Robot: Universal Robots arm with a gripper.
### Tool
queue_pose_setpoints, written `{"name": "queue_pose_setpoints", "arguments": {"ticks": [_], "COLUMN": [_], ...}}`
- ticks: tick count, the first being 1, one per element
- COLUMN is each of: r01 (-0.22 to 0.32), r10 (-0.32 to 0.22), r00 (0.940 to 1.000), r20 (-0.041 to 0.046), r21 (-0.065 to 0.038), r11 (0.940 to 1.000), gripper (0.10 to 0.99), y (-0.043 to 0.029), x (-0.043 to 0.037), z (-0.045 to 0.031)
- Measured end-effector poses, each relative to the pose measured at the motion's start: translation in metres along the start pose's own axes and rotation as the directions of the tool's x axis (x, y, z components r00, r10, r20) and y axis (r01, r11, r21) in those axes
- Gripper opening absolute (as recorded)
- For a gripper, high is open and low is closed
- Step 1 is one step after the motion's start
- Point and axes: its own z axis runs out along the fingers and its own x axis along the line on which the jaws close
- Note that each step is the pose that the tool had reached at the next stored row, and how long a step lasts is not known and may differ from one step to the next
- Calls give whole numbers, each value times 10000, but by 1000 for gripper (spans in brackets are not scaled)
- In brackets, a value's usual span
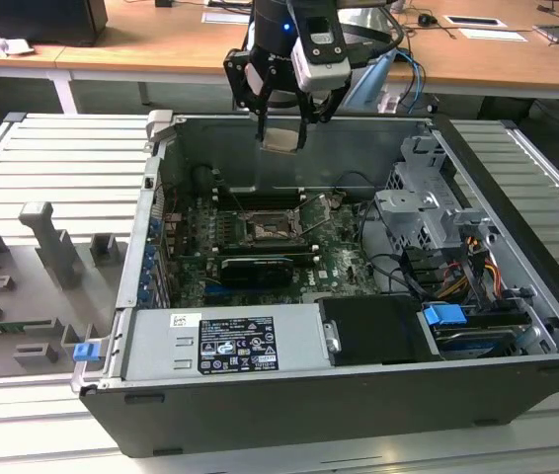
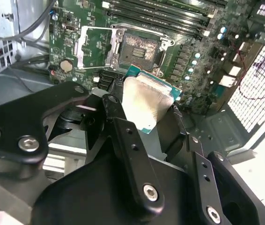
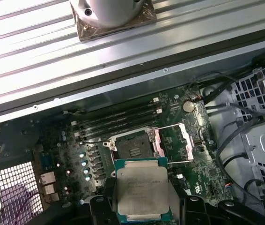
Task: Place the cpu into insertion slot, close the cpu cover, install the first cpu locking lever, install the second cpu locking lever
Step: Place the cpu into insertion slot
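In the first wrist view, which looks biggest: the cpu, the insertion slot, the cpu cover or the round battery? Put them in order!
1. cpu, though it is nearest the camera.
2. insertion slot and cpu cover: about alike, not ranked.
3. round battery.

Open computer case (image 1: 289, 415) beneath the gripper (image 1: 281, 133), green motherboard (image 1: 186, 262) well below it, long black memory slots (image 1: 260, 197) roughly under it, grey drive cage (image 1: 423, 207) down toward the exterior view's right, silver power supply (image 1: 151, 341) nearer the camera, wooden desk (image 1: 161, 49) behind.
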Motion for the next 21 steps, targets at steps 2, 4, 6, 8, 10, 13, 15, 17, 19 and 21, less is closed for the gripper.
{"name": "queue_pose_setpoints", "arguments": {"ticks": [2, 4, 6, 8, 10, 13, 15, 17, 19, 21], "r01": [-256, -447, -767, -1231, -1476, -1898, -2109, -2261, -2280, -2464], "r10": [256, 447, 767, 1231, 1476, 1899, 2110, 2262, 2281, 2465], "r00": [9997, 9990, 9970, 9923, 9890, 9817, 9773, 9739, 9734, 9689], "r20": [22, 40, 68, 108, 129, 166, 185, 201, 200, 215], "r21": [-7, -10, -18, -31, -40, -53, -61, -65, -69, -78], "r11": [9997, 9990, 9971, 9924, 9890, 9818, 9775, 9741, 9736, 9691], "gripper": [529, 529, 529, 529, 529, 529, 529, 529, 529, 529], "y": [0, 0, -1, -1, -1, -2, -2, -2, -3, -3], "x": [0, 0, 0, 0, 0, 0, -1, -1, 0, 0], "z": [3, 4, 7, 13, 16, 20, 23, 28, 31, 34]}}
